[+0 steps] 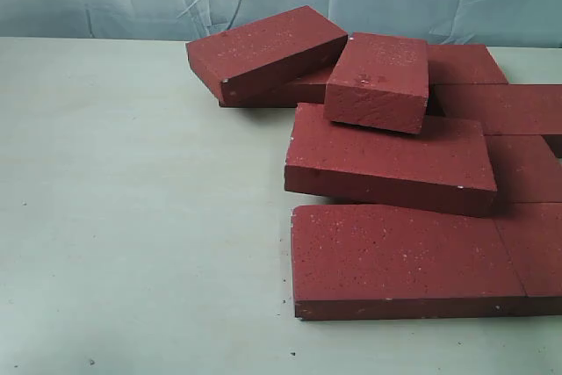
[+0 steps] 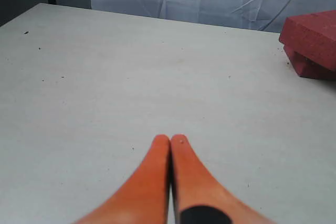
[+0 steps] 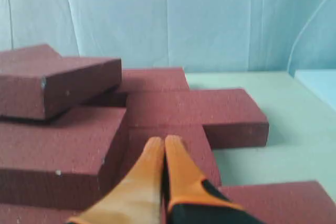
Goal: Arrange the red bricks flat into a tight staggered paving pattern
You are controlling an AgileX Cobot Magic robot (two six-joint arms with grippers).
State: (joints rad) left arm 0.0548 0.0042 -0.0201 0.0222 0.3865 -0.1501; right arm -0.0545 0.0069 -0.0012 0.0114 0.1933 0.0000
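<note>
My left claw point(image 2: 170, 139) is clenched on nothing, fingertips pressed together above the bare table point(image 1: 132, 217), left of the red bricks point(image 1: 509, 107) that crowd the table's right half. The far-left brick point(image 1: 263, 50) leans on another, its long axis running left to right and skewed toward the far side. The propped brick point(image 1: 378, 81) beside it tilts, end face toward the near side. The middle brick point(image 1: 386, 160) and the flat nearest brick point(image 1: 395, 256) run lengthwise left to right. My right claw point(image 3: 164, 141) is clenched empty too, above the bricks.
</note>
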